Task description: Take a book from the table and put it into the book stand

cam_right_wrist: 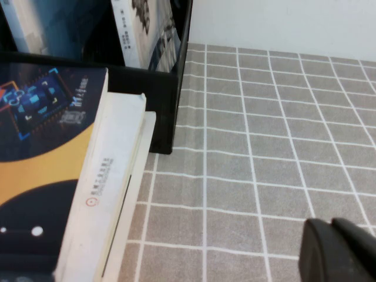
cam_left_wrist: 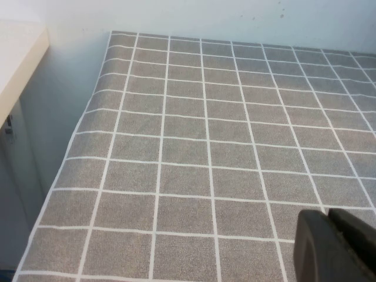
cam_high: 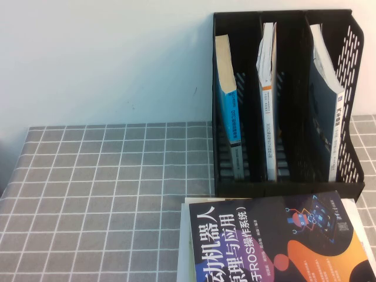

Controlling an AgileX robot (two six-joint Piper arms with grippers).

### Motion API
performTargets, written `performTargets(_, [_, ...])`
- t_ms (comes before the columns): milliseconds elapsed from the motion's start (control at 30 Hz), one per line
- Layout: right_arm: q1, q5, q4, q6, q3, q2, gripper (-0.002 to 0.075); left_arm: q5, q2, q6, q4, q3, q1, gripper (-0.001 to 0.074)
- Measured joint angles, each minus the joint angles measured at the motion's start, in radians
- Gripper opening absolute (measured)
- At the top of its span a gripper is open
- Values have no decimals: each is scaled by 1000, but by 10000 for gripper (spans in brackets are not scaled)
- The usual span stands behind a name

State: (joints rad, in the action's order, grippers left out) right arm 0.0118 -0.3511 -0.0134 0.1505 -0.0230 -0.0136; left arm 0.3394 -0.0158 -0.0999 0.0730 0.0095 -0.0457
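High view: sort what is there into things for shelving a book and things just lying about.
For the job:
- black-covered book flat on the table
- book stand
- left end effector and right end effector, both low over bare cloth

Just lying about:
- three books already in the slots
- white book under the black one

Left gripper (cam_left_wrist: 336, 247) and right gripper (cam_right_wrist: 339, 251), jaws together, low.

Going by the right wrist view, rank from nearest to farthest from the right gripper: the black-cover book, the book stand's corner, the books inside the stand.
From the right gripper:
1. the book, lying on the stack beside it.
2. the book stand, its corner beyond.
3. standing books, inside the stand, farthest.
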Motion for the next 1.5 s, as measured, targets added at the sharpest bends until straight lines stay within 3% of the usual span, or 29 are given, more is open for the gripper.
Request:
performTargets(833, [0, 0, 33, 0, 0, 0, -3, 0, 0, 0, -2, 0, 0, 0])
performTargets(1000, [0, 68, 38, 0, -6, 0, -3, -37, 0, 0, -42, 6, 0, 0])
performTargets(1233, [0, 338, 42, 0, -6, 0, -3, -267, 0, 0, -62, 11, 0, 0])
performTargets(1500, [0, 806, 44, -42, -6, 0, -3, -882, 0, 7, -62, 11, 0, 0])
